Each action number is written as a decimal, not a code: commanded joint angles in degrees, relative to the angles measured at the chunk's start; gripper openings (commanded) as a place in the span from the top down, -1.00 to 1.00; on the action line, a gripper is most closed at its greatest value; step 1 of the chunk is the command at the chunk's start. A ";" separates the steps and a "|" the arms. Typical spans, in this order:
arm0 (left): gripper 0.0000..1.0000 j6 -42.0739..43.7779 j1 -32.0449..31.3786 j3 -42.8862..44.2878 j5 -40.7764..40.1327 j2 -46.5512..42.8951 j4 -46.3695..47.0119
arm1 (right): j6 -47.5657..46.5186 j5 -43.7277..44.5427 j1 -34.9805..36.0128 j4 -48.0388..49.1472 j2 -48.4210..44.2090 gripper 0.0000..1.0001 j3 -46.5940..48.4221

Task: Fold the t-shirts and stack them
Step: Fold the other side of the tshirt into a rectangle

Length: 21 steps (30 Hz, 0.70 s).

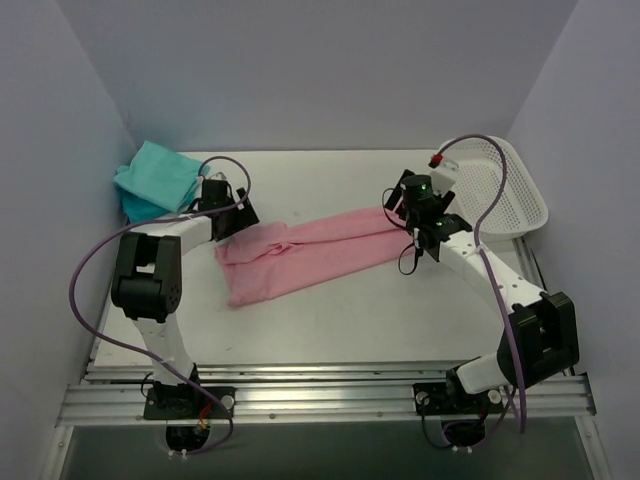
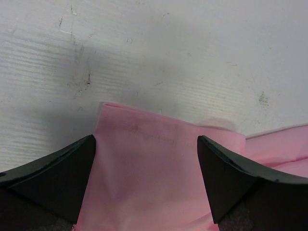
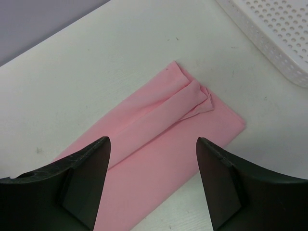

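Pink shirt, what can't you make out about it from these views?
- Top view, pink shirt: far left corner hidden by the left gripper, right end by the right gripper.
- Left wrist view: shirt cut off at bottom and right edges.
- Teal pile: shirt count unclear, too small.

blocked: basket (image 1: 510, 190) back-right, teal t-shirts (image 1: 160, 175) back-left | open: table (image 1: 350, 320) near edge

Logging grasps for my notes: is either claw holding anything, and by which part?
Nothing is held. The left claw and right claw stand open over opposite ends of the pink t-shirt.
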 commanded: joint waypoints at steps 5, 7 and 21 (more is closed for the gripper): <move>-0.88 -1.96 0.86 -1.82 1.27 0.77 3.52 | -0.53 4.55 0.19 -3.43 -4.14 -0.36 -1.18; -0.87 -2.48 0.86 -2.08 0.39 0.68 2.91 | -0.53 4.73 0.19 -3.52 -4.41 -0.36 -1.36; -0.35 -3.98 0.86 -0.41 0.12 3.49 1.33 | -0.62 5.35 0.19 -3.87 -6.69 -0.36 -2.41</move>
